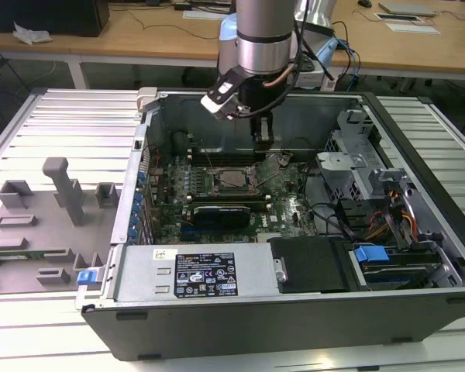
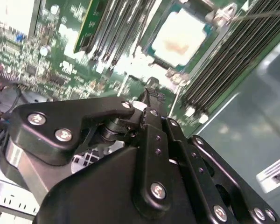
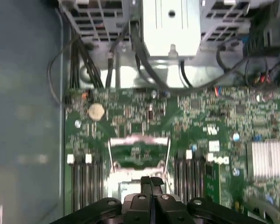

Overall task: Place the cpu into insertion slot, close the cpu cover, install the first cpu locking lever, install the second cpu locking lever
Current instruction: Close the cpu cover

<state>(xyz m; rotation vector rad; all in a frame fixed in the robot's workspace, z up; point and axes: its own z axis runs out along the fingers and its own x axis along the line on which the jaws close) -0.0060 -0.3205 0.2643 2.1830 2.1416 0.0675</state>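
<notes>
Hanging from the arm [image 1: 267, 35] inside the open computer case [image 1: 217, 325], the claw [image 1: 263, 141] sits over the green circuit board [image 1: 291, 209], just to the exterior view's right of the insertion slot [image 1: 216, 179]. In both wrist views its fingers [image 3: 147, 183] are pressed together with nothing between them, so the claw [image 2: 151, 88] is clenched and empty. The cpu [image 2: 182, 35] lies flat in the slot with its pale metal top facing up, near the fingertips but apart from them. Banks of long black memory slots [image 2: 224, 60] run along either side of it. In the first wrist view the cpu cover [image 3: 139, 140] stands tilted up beyond the chip, and the board shows through its cut-out centre. A thin metal lever [image 2: 259, 15] sticks out beside the slot. The case rests on a pale slatted surface [image 1: 70, 124].
</notes>
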